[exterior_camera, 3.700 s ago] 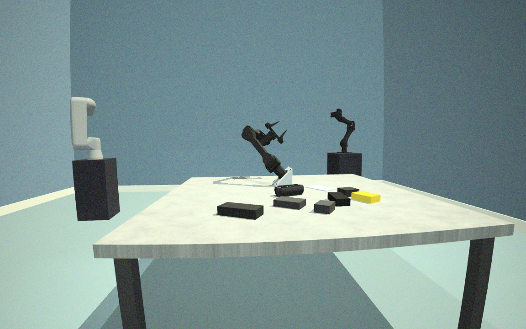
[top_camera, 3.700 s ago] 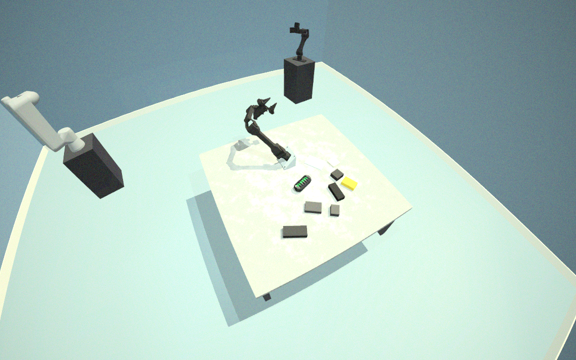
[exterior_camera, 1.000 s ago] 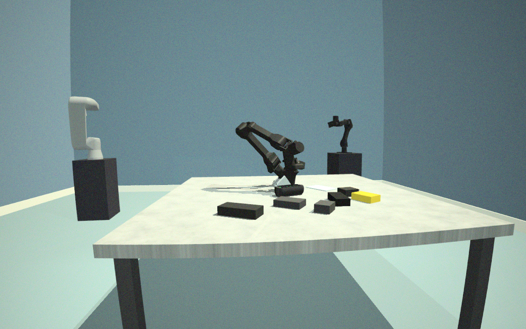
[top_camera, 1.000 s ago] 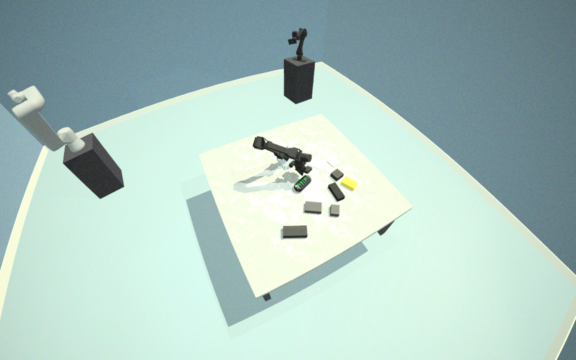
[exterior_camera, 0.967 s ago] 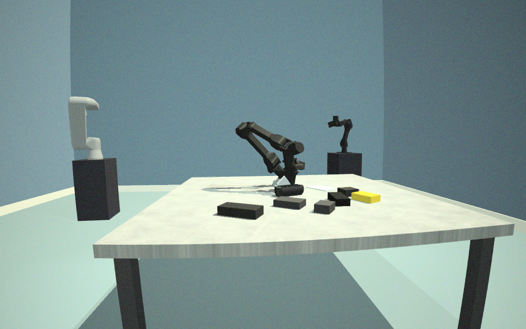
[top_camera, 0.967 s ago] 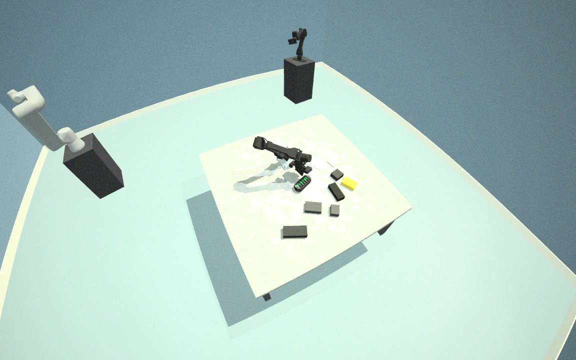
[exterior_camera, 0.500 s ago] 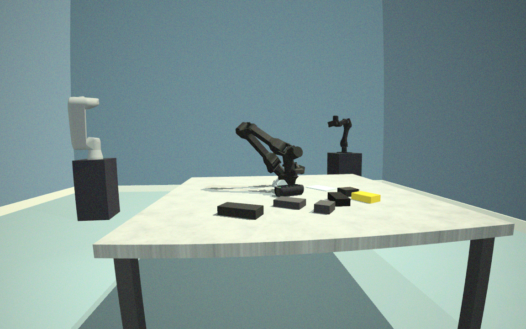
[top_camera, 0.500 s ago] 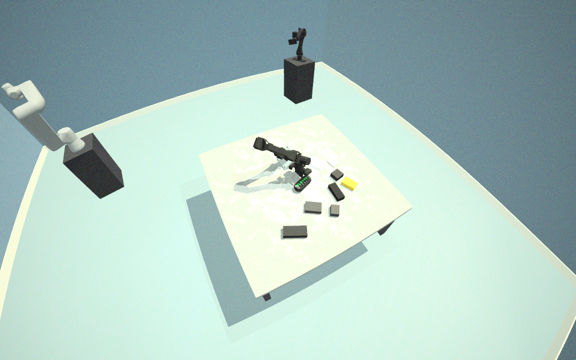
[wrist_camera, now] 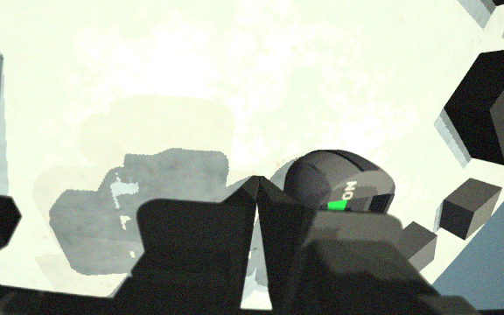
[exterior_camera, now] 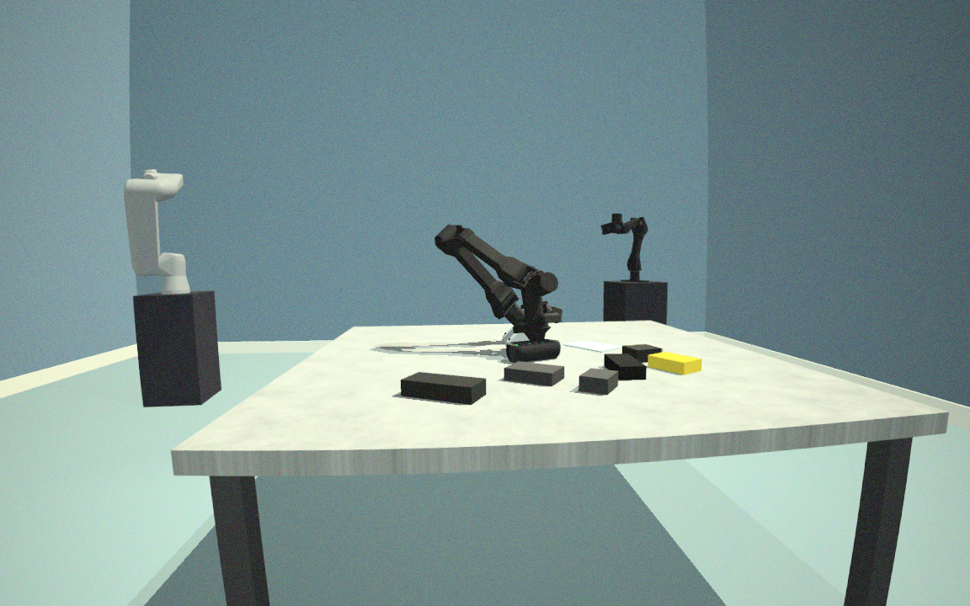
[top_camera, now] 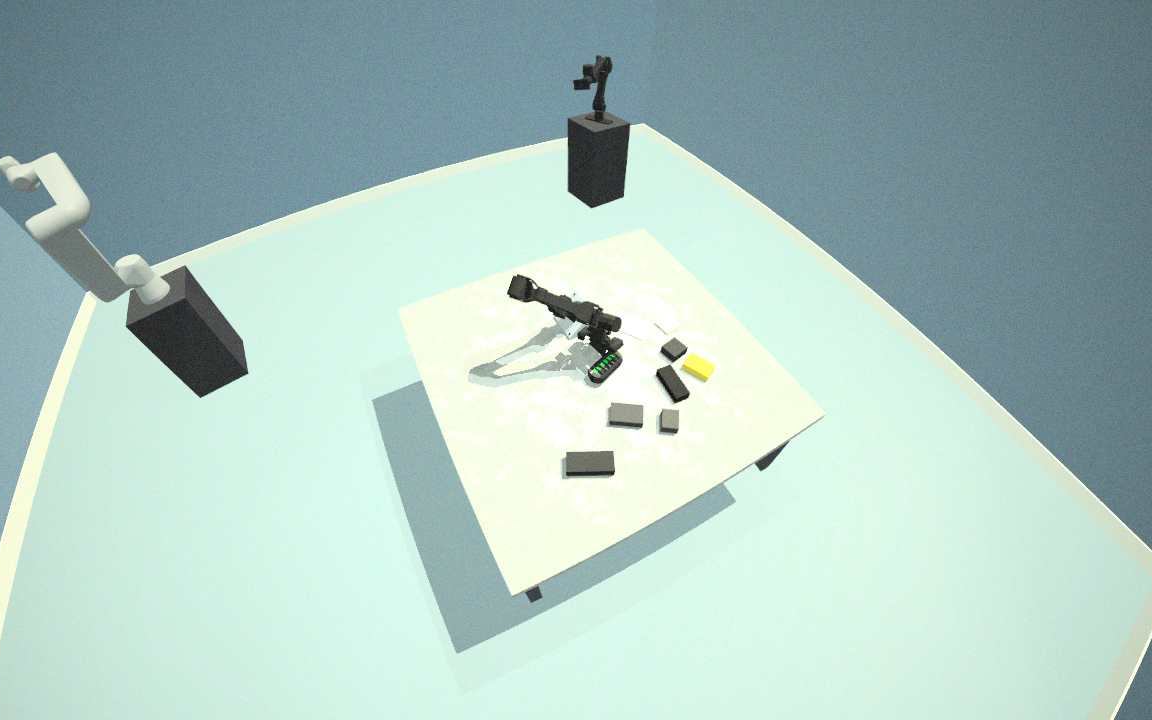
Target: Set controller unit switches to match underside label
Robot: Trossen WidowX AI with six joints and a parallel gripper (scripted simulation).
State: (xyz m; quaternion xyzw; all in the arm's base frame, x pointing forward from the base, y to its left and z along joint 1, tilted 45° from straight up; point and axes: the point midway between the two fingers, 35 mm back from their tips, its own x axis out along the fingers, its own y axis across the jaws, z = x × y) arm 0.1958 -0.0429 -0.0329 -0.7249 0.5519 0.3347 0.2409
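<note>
The dark grey controller unit (top_camera: 605,367) (exterior_camera: 533,351) (wrist_camera: 308,185) sits on its base on the bench (top_camera: 490,429) (exterior_camera: 322,422). Green rocker ends show along its top in the top view. In the wrist view one green end and the "ON" marking show beside my right finger, and the rest of the top is hidden. The label is hidden underneath. My gripper (top_camera: 603,351) (wrist_camera: 257,181) is shut and empty. It points down close to the unit's arm-side edge; whether it touches the unit cannot be told. In the exterior view the fingertips are hidden.
A long dark block (top_camera: 590,462) (exterior_camera: 443,387), a grey block (top_camera: 626,414) (exterior_camera: 534,373), a small block (top_camera: 669,420) (exterior_camera: 598,381), a black block (top_camera: 672,383) (exterior_camera: 624,366) and a yellow block (top_camera: 698,367) (exterior_camera: 674,362) lie around. Two other arms stand on pedestals off the bench.
</note>
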